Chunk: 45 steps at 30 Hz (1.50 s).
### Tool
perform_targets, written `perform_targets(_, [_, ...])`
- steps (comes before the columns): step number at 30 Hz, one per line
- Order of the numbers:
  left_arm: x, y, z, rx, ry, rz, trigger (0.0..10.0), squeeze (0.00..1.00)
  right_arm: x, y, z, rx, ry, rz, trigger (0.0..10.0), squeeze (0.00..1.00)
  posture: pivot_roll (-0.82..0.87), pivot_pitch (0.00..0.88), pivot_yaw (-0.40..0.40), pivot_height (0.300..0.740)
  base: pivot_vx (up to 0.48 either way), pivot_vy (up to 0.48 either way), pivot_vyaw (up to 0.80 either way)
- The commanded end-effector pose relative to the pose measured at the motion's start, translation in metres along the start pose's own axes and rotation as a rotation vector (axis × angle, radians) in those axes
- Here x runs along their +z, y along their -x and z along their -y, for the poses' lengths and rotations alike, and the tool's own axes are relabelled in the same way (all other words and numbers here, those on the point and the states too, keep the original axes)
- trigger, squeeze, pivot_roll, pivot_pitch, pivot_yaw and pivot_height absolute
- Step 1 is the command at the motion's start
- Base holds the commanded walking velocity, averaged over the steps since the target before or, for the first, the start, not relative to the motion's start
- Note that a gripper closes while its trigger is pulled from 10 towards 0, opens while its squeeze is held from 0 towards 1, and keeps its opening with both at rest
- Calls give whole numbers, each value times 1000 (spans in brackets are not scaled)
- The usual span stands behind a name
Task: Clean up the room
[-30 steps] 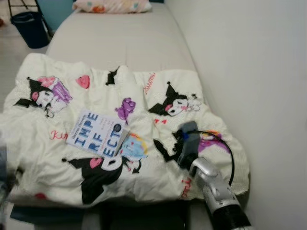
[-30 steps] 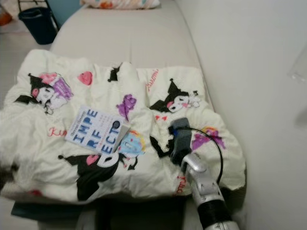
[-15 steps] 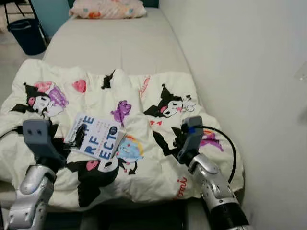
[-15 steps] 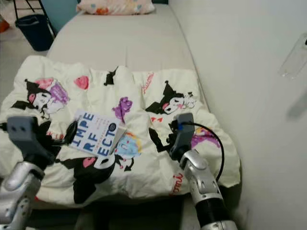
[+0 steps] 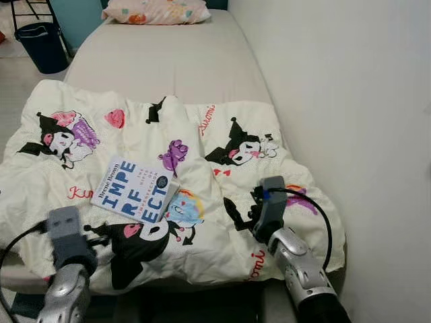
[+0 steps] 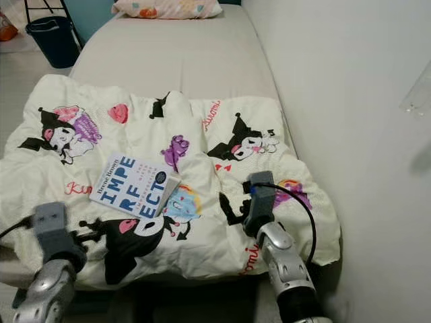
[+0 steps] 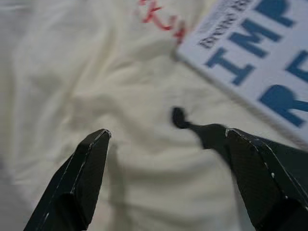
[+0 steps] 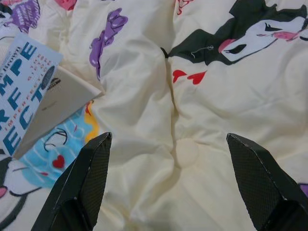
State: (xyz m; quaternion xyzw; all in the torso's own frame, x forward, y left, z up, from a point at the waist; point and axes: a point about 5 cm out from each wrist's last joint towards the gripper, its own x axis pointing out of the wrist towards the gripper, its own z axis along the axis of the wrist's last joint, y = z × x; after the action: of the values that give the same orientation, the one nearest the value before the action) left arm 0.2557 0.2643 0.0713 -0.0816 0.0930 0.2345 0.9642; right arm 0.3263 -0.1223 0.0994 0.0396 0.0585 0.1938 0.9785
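1. Cartoon-print blanket (image 5: 202, 168) lies rumpled across the near end of the bed (image 5: 168, 64), with a pillow (image 5: 156, 11) at the far end.
2. White book (image 5: 135, 189) with blue letters rests on the blanket, left of centre.
3. Left hand (image 7: 166, 144) hovers low over the blanket just beside the book's near corner, fingers spread, holding nothing.
4. Right hand (image 8: 166, 144) hangs above the blanket right of the book, fingers spread and empty.
5. Dark bin (image 5: 42, 46) stands on the floor beside the bed.
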Motion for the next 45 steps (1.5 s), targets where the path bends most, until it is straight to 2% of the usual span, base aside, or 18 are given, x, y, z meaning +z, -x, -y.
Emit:
perform_targets(1, [-18, -1, -42, 145, 138, -93, 10000, 1000, -3, 3, -3, 20, 10, -19, 10000, 0, -15, 226, -32, 570, 0, 0, 0])
perform_targets(3, [-18, -1, -42, 145, 138, -93, 10000, 1000, -3, 3, -3, 20, 10, -19, 10000, 0, -15, 226, -32, 570, 0, 0, 0])
perform_targets(4, [-21, -3, -70, 212, 208, -106, 10000, 1000, -2, 2, -4, 32, 21, -20, 10000, 0, -14, 237, -38, 570, 0, 0, 0])
perform_targets(5, [-21, -3, -70, 212, 208, -106, 10000, 1000, -2, 2, -4, 32, 21, -20, 10000, 0, -14, 237, -38, 570, 0, 0, 0])
perform_targets(6, [-25, -5, -91, 252, 256, -137, 10000, 1000, -1, 0, -4, 45, 34, -20, 10000, 0, -17, 251, -47, 570, 0, 0, 0])
perform_targets(7, [-25, -5, -91, 252, 256, -137, 10000, 1000, -1, 0, -4, 45, 34, -20, 10000, 0, -17, 251, -47, 570, 0, 0, 0])
perform_targets(8, [-26, -8, -106, 264, 281, -145, 10000, 1000, 2, -2, -5, 60, 45, -19, 10000, 0, -25, 266, -57, 570, 0, 0, 0])
perform_targets(15, [-21, -17, -116, 249, 338, -145, 10000, 1000, 11, -9, -9, 98, 86, -9, 10000, 0, -74, 316, -73, 570, 0, 0, 0])
perform_targets(19, [-13, -29, -113, 219, 453, -121, 10000, 1000, 23, -13, -10, 119, 138, 8, 10000, 0, -133, 352, -93, 570, 0, 0, 0])
perform_targets(20, [-9, -34, -108, 195, 499, -100, 10000, 675, 27, -13, -11, 126, 150, 19, 10000, 0, -137, 354, -95, 570, 0, 0, 0])
perform_targets(21, [-9, -34, -108, 195, 499, -100, 10000, 675, 27, -13, -11, 126, 150, 19, 10000, 0, -137, 354, -95, 570, 0, 0, 0])
perform_targets(22, [-3, -40, -100, 142, 563, -73, 10000, 0, 30, -11, -13, 141, 154, 24, 10000, 0, -158, 363, -100, 570, 0, 0, 0])
perform_targets(25, [6, -50, -82, 45, 659, -50, 10000, 0, 27, -4, -17, 192, 169, 8, 10000, 0, -179, 373, -103, 570, 0, 0, 0])
perform_targets(34, [12, -55, -81, 38, 718, -10, 10000, 0, 23, 3, -18, 205, 179, -5, 10000, 0, -191, 380, -100, 570, 0, 0, 0])
perform_targets(36, [14, -55, -83, 34, 707, 2, 9333, 0, 23, 3, -18, 204, 179, -5, 10000, 0, -185, 381, -97, 570, 0, 0, 0])
perform_targets(37, [16, -55, -88, 41, 690, 14, 0, 0, 23, 2, -18, 202, 179, -4, 10000, 0, -178, 383, -96, 570, 0, 0, 0])
perform_targets(40, [17, -53, -98, 70, 661, 28, 0, 0, 23, 2, -17, 200, 178, -4, 10000, 0, -169, 382, -93, 570, 0, 0, 0])
perform_targets(45, [20, -43, -130, 152, 623, 61, 0, 0, 24, 2, -21, 219, 165, -8, 10000, 0, -163, 381, -95, 570, 0, 0, 0])
